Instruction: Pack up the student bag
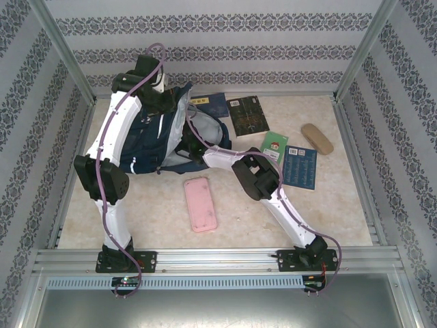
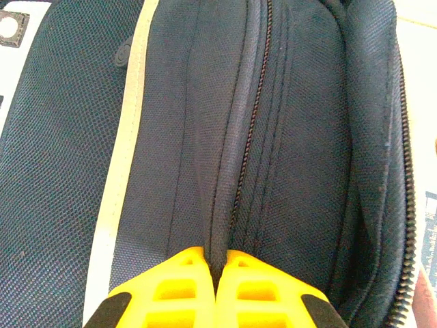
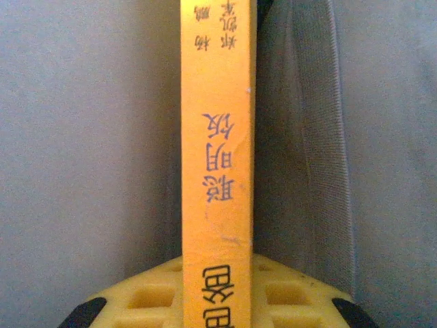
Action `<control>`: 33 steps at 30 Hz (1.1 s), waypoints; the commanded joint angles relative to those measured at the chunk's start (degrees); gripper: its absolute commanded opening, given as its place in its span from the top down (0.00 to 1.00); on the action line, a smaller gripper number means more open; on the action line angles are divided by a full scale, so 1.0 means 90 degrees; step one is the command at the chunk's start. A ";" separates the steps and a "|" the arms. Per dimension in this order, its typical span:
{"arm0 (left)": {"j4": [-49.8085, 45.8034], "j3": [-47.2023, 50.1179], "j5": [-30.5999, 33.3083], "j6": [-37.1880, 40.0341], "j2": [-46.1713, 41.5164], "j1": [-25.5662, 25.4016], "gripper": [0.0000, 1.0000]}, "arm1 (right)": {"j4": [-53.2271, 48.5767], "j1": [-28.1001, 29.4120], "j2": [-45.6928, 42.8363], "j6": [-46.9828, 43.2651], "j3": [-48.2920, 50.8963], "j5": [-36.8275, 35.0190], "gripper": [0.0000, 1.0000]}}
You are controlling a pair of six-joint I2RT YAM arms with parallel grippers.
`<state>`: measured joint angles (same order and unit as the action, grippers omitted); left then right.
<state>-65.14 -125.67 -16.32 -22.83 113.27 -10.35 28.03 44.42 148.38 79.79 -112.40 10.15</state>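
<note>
The student bag (image 1: 153,133), lying on the desk (image 1: 273,212) behind a pink case (image 1: 200,203), is pinched at a fold beside its zip by the tightly closed left gripper (image 2: 216,263), while an orange book (image 3: 218,137), clamped in the right gripper (image 3: 218,266), is best lowered straight along the bag's pale lining.

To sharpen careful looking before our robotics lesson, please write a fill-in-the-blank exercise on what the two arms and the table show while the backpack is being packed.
1. The left jaws are shut on a fold of the ____ backpack.
2. The thin orange book sits in the right jaws with its ____ facing the wrist camera.
3. The flat case lying on the table between the two arms is ____.
Missing words: blue; spine; pink.
</note>
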 commanded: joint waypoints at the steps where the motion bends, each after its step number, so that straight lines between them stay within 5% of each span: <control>1: 0.0560 -0.0311 -0.0291 -0.0140 -0.0408 -0.0011 1.00 | -0.0053 0.0165 0.0005 0.0060 -0.0442 0.0270 0.67; 8: 0.0511 -0.0209 -0.0104 -0.0029 -0.0396 0.0097 1.00 | -0.0195 0.0004 -0.1022 -0.0474 0.0653 0.0210 0.26; 21: 0.0738 0.0540 -0.0016 0.0167 -0.0515 0.0369 1.00 | -0.1778 -0.0374 -0.2972 -0.1739 0.2186 0.0319 0.13; 25: 0.0868 0.0884 -0.0015 0.0232 -0.0535 0.0369 1.00 | -0.2373 -0.0521 -0.3792 -0.2419 0.2815 0.0126 0.12; 27: 0.0935 0.1079 0.0009 0.0292 -0.0535 0.0369 1.00 | -0.2891 -0.0648 -0.4244 -0.2851 0.3101 -0.0061 0.02; 33: 0.1107 0.1609 0.0066 0.0402 -0.0535 0.0369 1.00 | -0.3585 -0.1318 -0.5634 -0.3774 0.4435 -0.0538 0.02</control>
<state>-58.13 -112.68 -17.85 -20.78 110.08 -8.14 0.27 35.27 103.07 52.64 -76.36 8.84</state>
